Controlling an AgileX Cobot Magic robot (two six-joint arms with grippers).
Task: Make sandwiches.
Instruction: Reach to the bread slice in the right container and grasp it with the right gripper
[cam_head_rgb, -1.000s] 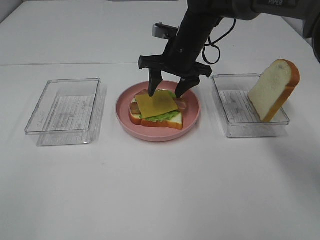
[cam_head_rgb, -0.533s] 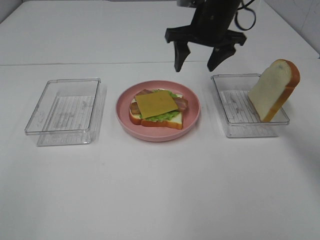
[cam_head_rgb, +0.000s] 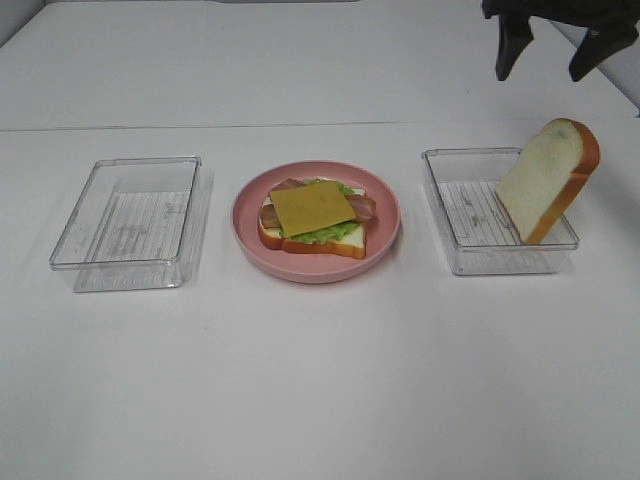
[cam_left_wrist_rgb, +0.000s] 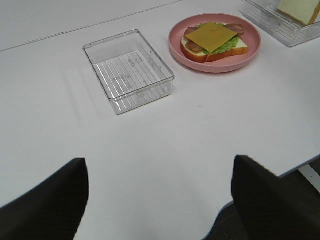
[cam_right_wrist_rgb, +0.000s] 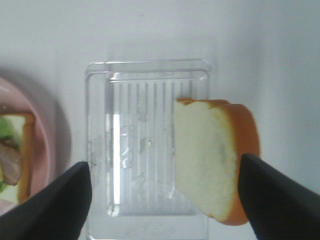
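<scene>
- The right gripper (cam_head_rgb: 557, 45) is hanging high over the white surface (cam_head_rgb: 320, 380) with its two dark fingers (cam_head_rgb: 509, 45) standing wide apart and nothing between them.
- Directly below that gripper, a loose bread slice (cam_head_rgb: 549, 178) is standing on edge in the right clear plastic tray (cam_head_rgb: 470, 215). It is leaning against the tray's outer wall, its long axis tilting up and away from the plate, its white face turning towards the plate and its orange-brown crust facing outward.
- In the right wrist view the same bread slice (cam_right_wrist_rgb: 216, 157) is lying between the two finger tips, closer to one of them, with the ribbed tray floor (cam_right_wrist_rgb: 140, 150) showing beside it.
- The open sandwich (cam_head_rgb: 313, 218) is sitting flat on the pink round plate (cam_head_rgb: 385, 235), well off to the side of the right gripper, towards the middle of the surface.
- Its yellow cheese slice (cam_head_rgb: 312, 207) is lying on top, turned slightly askew to the bread beneath, with green lettuce (cam_head_rgb: 330, 234) and brown bacon strips (cam_head_rgb: 362, 207) poking out at the edges.
- The left gripper (cam_left_wrist_rgb: 159, 197) is holding its jaws wide and empty, well back from everything.
- Ahead of it the left clear plastic tray (cam_left_wrist_rgb: 129, 70) is standing nearest, long axis running away from the gripper, and the sandwich plate lies beyond that.
</scene>
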